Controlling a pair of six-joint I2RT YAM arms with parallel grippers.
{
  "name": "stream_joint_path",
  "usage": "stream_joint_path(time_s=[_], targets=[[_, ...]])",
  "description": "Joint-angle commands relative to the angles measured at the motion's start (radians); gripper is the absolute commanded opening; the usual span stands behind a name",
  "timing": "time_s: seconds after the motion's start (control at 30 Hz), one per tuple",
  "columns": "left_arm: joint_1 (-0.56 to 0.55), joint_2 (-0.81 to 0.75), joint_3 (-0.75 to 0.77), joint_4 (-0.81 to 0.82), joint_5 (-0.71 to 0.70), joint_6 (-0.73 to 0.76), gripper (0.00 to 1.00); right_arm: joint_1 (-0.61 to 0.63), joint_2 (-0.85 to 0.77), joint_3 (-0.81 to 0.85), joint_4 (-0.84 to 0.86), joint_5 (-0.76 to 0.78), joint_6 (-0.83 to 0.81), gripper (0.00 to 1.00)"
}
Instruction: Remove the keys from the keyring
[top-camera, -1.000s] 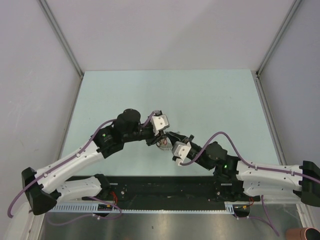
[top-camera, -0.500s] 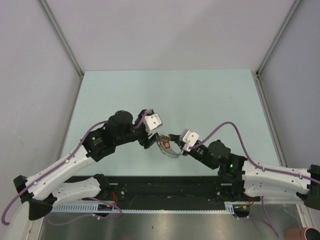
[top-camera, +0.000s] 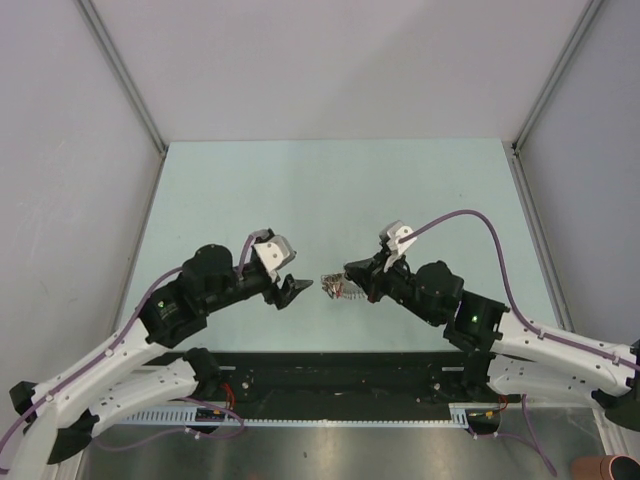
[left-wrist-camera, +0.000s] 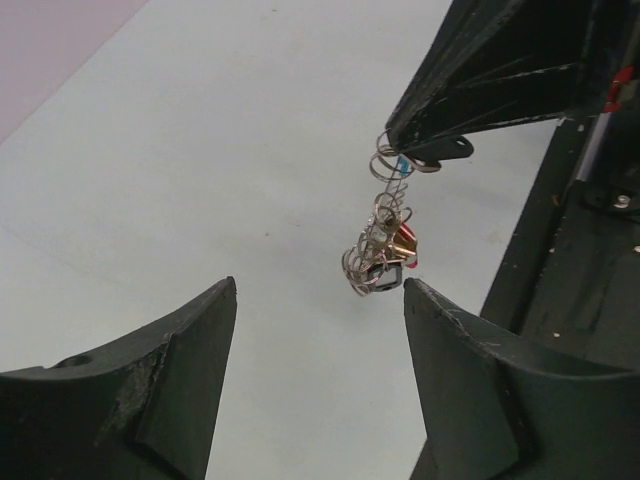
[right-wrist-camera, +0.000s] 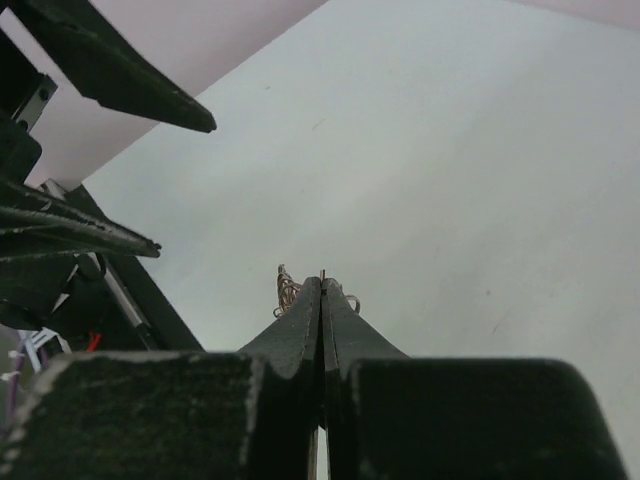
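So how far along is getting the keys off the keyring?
Nothing looks done: the keys, one red-headed, hang on the keyring. In hand: the right gripper is shut on the keyring's top. To do: the open left gripper, apart from it, likely has to pull each key off.

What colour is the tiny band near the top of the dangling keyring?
The band is light blue, on a silvery keyring. Left wrist view shows it best.
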Motion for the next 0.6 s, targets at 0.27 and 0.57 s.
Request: stream_joint_path(time_s=[0.27,0.57], targets=[[-0.001,-0.019,-0.180,0.325,0.250,-0.149,0.68,-0.136,0.001,0.088,-0.131,-0.111,0.401,0.00],[-0.001,0.064,-0.140,0.359,0.272,-0.127,0.64,-0.241,0.010,0.086,-0.131,-0.234,0.541,0.00]])
